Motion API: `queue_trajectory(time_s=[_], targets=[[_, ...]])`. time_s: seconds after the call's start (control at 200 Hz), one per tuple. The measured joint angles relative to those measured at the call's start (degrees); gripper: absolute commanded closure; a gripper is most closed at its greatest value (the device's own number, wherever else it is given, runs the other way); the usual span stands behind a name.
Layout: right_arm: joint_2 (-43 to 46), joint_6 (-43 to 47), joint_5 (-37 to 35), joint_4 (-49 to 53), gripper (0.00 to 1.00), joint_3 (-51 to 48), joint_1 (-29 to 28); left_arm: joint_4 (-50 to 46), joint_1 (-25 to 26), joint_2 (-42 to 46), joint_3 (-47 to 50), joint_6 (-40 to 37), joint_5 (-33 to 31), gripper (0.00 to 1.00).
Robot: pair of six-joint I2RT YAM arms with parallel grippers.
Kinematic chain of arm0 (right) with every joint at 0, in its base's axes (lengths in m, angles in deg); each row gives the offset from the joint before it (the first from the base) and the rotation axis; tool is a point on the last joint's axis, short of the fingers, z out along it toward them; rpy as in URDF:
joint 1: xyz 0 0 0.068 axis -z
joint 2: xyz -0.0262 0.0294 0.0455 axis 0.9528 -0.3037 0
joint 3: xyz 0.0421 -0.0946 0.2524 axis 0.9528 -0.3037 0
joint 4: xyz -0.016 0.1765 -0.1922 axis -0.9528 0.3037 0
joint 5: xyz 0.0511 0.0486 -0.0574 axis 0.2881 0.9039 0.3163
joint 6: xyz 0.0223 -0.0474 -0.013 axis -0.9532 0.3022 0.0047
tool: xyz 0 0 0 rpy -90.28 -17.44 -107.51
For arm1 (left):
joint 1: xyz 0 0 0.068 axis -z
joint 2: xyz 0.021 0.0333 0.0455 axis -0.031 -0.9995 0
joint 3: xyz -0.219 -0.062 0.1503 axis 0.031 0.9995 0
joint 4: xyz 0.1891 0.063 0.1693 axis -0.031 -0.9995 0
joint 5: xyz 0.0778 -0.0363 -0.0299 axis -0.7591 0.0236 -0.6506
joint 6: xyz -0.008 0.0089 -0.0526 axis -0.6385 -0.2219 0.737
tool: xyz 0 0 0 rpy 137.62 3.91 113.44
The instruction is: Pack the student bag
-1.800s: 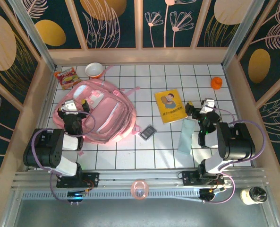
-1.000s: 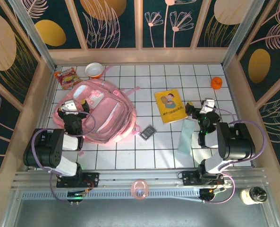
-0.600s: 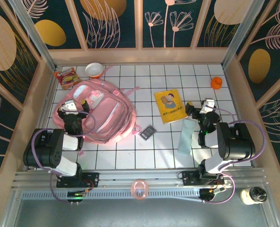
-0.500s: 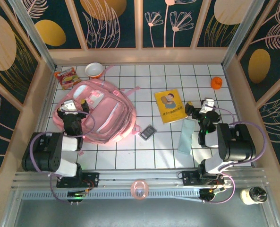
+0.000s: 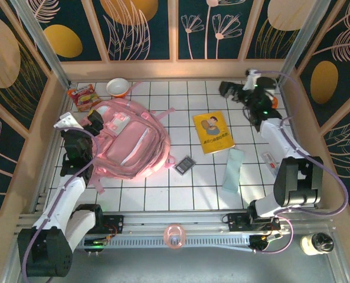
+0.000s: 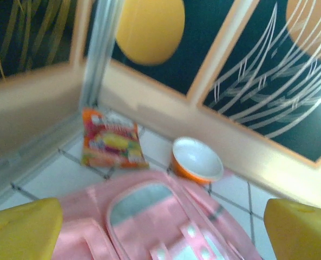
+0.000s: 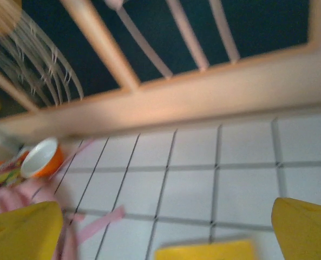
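Note:
The student bag (image 5: pixel 127 144), a big pink backpack, lies flat on the left half of the tiled table with its zipped pockets facing up. My left gripper (image 5: pixel 91 124) hovers at the bag's far left corner, open and holding nothing. The left wrist view looks across the student bag (image 6: pixel 165 222) towards the back wall between two widely spread yellow fingertips (image 6: pixel 19 230). My right gripper (image 5: pixel 229 89) is raised near the back wall, pointing left and open. Beneath it in the right wrist view are bare tiles and one of the bag's pink straps (image 7: pixel 95 219).
A yellow book (image 5: pixel 213 132), a pale pencil case (image 5: pixel 232 169), a small dark device (image 5: pixel 185 164) and a small white item (image 5: pixel 269 162) lie right of the bag. A snack packet (image 5: pixel 83 96), a bowl (image 5: pixel 118 87) and an orange object (image 5: pixel 271 103) sit at the back.
Both arms have unfolded from their tucked pose. The left gripper rose at the bag's far left corner. The right one reached to the back of the table, uncovering the small white item.

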Motion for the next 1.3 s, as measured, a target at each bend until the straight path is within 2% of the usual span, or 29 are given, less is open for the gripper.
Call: queue_trajectory(time_s=[0.21,0.345,0.415,0.55,0.671,0.776,1.071,1.301], targets=[[-6.38,-3.39,-5.31,9.70,0.01,3.26,-22.18,-13.44,0.00,-6.36,-4.11,9.92,11.37,0.11],[-11.28,-5.66,-8.15,12.28,0.01,5.53,-30.84,-16.48,0.00,-7.43,-1.62,13.40,16.46,0.16],[-14.21,-7.28,-8.74,13.25,0.06,6.97,-34.12,-16.70,0.00,-7.43,0.39,14.47,18.32,0.19],[-19.30,-9.97,-9.73,13.42,0.19,8.04,-37.86,-16.74,0.00,-7.91,4.00,16.39,21.55,0.22],[-23.32,-12.74,-8.87,12.74,0.32,8.24,-38.60,-16.37,0.00,-8.07,5.99,17.55,23.02,0.23],[-26.69,-16.35,-7.89,11.87,0.38,8.96,-38.99,-14.82,-0.07,-7.45,7.19,18.38,23.10,0.25],[-25.90,-26.73,-9.88,11.06,0.45,6.36,-44.76,-10.91,-1.53,-7.54,11.28,18.62,20.48,0.33],[-23.43,-33.97,-10.25,12.39,0.45,3.41,-52.28,-11.08,-2.05,-7.93,11.15,14.21,18.80,0.35]])
